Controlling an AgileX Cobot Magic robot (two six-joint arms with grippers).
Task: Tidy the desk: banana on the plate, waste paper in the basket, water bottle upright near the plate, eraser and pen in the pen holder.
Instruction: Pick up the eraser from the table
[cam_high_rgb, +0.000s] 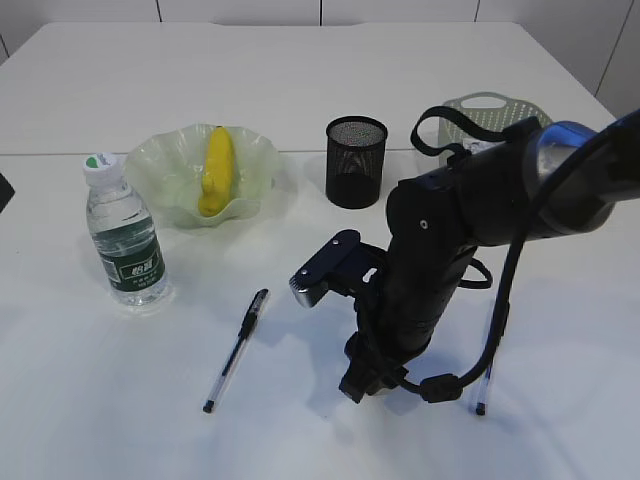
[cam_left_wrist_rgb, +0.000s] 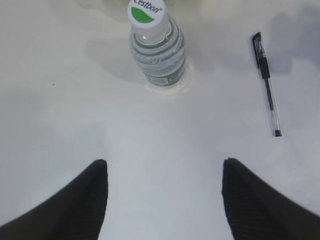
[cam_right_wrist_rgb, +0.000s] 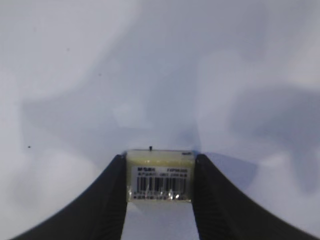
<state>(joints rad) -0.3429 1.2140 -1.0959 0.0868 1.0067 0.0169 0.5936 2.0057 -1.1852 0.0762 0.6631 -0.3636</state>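
The banana (cam_high_rgb: 217, 170) lies in the green plate (cam_high_rgb: 165, 160). To the plate's front left, the water bottle (cam_high_rgb: 125, 235) (cam_left_wrist_rgb: 156, 50) stands upright. A black pen (cam_high_rgb: 236, 348) (cam_left_wrist_rgb: 266, 85) lies on the desk (cam_high_rgb: 120, 420). The pen holder (cam_high_rgb: 356, 162) stands mid-desk and the basket (cam_high_rgb: 490, 115) is at the back right. My right gripper (cam_high_rgb: 362, 385) (cam_right_wrist_rgb: 160, 158) points down at the desk, its fingers (cam_right_wrist_rgb: 112, 200) pressed on both sides of the eraser (cam_right_wrist_rgb: 160, 176). My left gripper (cam_left_wrist_rgb: 164, 167) hangs open over bare desk short of the bottle. The waste paper is hidden.
A second pen (cam_high_rgb: 487, 375) lies on the desk just right of my right arm, partly behind its cable. The desk's seam line (cam_high_rgb: 60, 153) runs across behind the plate.
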